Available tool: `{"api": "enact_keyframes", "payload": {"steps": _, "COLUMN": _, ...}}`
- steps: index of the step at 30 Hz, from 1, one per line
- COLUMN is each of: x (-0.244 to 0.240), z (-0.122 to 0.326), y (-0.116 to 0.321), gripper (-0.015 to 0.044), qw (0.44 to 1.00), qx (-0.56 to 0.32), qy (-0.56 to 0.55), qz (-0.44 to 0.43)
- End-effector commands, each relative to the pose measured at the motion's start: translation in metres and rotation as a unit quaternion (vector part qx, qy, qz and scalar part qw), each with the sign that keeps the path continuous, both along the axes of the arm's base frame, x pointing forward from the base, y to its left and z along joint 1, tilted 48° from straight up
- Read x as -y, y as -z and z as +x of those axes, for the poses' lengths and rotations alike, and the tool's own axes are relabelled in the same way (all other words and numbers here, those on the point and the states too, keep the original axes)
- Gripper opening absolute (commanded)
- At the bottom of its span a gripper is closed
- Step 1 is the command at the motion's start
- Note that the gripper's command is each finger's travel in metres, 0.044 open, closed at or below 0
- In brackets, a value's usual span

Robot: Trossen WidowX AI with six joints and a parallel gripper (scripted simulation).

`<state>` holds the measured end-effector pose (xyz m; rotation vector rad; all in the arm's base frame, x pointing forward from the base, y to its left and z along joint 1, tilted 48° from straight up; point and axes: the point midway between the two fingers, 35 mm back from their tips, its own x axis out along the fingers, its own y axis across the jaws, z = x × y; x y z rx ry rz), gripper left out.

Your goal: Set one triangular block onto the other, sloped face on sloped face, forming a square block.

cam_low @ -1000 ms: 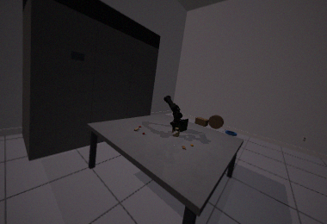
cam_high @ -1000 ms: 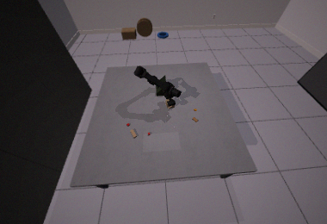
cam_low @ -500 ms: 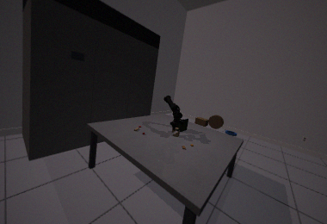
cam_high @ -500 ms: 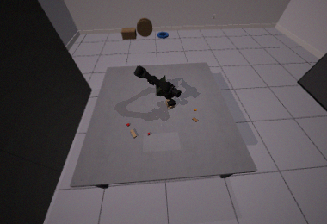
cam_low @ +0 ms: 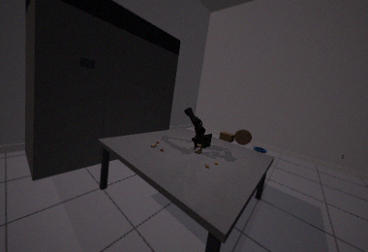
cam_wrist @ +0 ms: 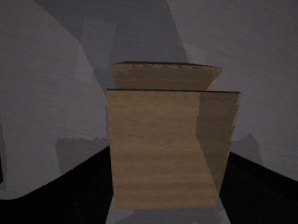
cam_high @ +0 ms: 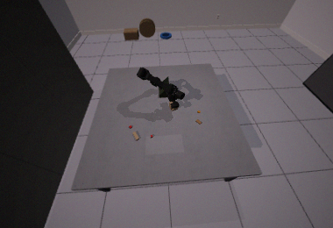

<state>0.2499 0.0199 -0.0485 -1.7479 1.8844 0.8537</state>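
My gripper [cam_high: 173,105] [cam_low: 198,147] [cam_wrist: 164,151] is shut on a tan triangular block, one dark finger at each side of it. The held block [cam_wrist: 155,145] fills the middle of the wrist view, with a shadow down its right part. The other triangular block [cam_wrist: 162,77] shows just beyond and partly behind the held one, its far edge roughly parallel to the held block's edge. The held block hides most of it, so whether the sloped faces touch cannot be told. In the top and exterior views the two blocks are a small tan patch under the gripper, too small to separate.
On the grey table [cam_high: 114,166] [cam_low: 184,183], a tan piece [cam_high: 136,136] [cam_low: 154,145] lies near two red bits [cam_high: 131,126] [cam_high: 152,136]. A brown piece [cam_high: 199,122] [cam_low: 206,166] and an orange bit [cam_high: 199,111] [cam_low: 216,164] lie on the other side. The arm [cam_high: 153,80] reaches above the table.
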Motion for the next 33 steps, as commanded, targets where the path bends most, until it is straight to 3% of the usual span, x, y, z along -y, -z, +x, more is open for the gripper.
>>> {"api": "enact_keyframes", "payload": {"steps": 1, "x": 0.002, "z": 0.0, "y": 0.002, "gripper": 0.0, "qw": 1.0, "qx": 0.0, "qy": -0.003, "qz": -0.002}}
{"api": "enact_keyframes", "payload": {"steps": 33, "x": 0.007, "z": -0.003, "y": 0.014, "gripper": 0.0, "qw": 1.0, "qx": 0.001, "qy": -0.003, "qz": -0.002}}
